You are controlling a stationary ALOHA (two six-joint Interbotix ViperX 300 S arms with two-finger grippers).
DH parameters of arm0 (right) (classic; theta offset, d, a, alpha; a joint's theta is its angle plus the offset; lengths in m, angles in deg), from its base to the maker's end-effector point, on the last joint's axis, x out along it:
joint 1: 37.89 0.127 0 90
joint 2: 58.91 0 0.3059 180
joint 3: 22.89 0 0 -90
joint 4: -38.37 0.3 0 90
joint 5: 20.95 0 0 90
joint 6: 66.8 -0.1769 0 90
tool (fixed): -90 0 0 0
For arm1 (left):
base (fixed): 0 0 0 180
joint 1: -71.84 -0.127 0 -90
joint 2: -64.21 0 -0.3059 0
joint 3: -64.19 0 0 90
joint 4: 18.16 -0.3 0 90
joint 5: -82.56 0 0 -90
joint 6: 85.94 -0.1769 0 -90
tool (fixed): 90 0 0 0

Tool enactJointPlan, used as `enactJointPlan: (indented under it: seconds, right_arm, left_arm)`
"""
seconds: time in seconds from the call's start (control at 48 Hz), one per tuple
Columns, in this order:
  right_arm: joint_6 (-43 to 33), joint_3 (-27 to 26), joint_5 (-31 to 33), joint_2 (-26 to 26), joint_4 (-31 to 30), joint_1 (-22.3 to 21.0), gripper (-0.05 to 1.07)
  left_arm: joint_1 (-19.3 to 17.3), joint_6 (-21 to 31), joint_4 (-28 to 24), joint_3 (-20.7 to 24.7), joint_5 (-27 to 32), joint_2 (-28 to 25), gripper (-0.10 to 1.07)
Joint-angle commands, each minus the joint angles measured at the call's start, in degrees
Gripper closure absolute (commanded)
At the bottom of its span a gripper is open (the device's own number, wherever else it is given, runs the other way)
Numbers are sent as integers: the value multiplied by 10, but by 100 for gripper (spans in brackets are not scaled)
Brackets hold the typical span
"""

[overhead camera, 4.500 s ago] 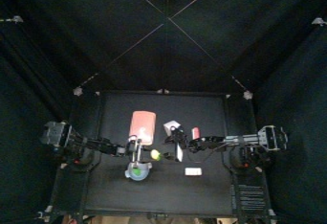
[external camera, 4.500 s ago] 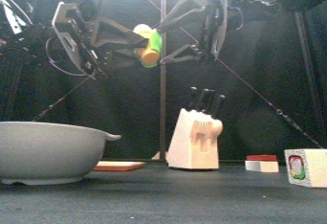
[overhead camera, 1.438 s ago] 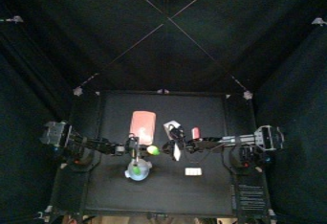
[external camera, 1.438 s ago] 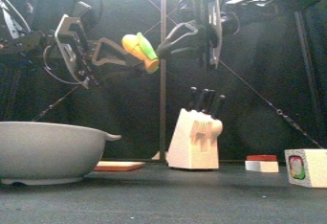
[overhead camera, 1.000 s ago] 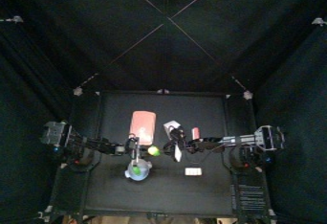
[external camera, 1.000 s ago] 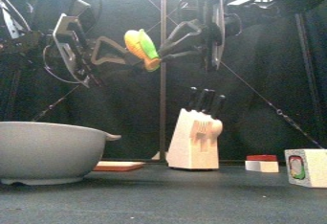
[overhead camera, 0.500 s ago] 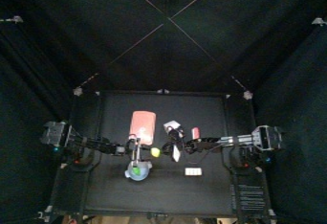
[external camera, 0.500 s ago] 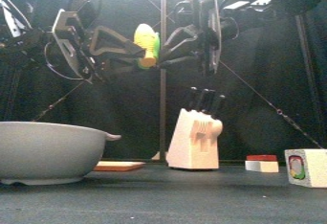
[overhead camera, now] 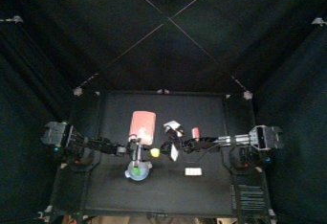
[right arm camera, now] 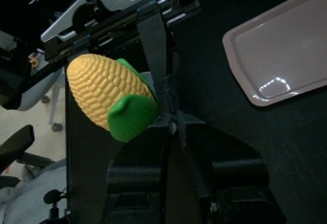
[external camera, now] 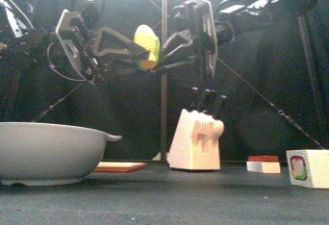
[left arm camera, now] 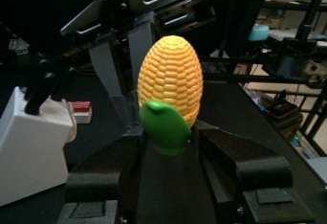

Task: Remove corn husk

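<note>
Yellow corn cob [right arm camera: 102, 88] with green husk stub [right arm camera: 132, 118], against right tool [right arm camera: 173, 123]

Black table [external camera: 193, 198] is occupied by grey bowl [external camera: 49, 152], pink-red board [external camera: 119, 167], knife block [external camera: 197, 138], small red-white block [external camera: 265, 162] and carton [external camera: 309, 167].

No legible text, label, brand, number or sign in any view. Small white carton with a green-and-red printed face [external camera: 309, 167] at the table's front right — print too small and blurred to read. White knife block with black handles [external camera: 198, 137] — no visible marking. Shelves of the room past the curtains, left wrist view — nothing readable.
</note>
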Motion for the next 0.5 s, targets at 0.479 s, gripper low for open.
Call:
enactJointPlan:
  seconds: [0.479]
  right_arm:
    - [0, -33, 0, -16, 1, 3, 46]
  left_arm:
    - [-4, -3, 11, 23, -6, -5, 39]
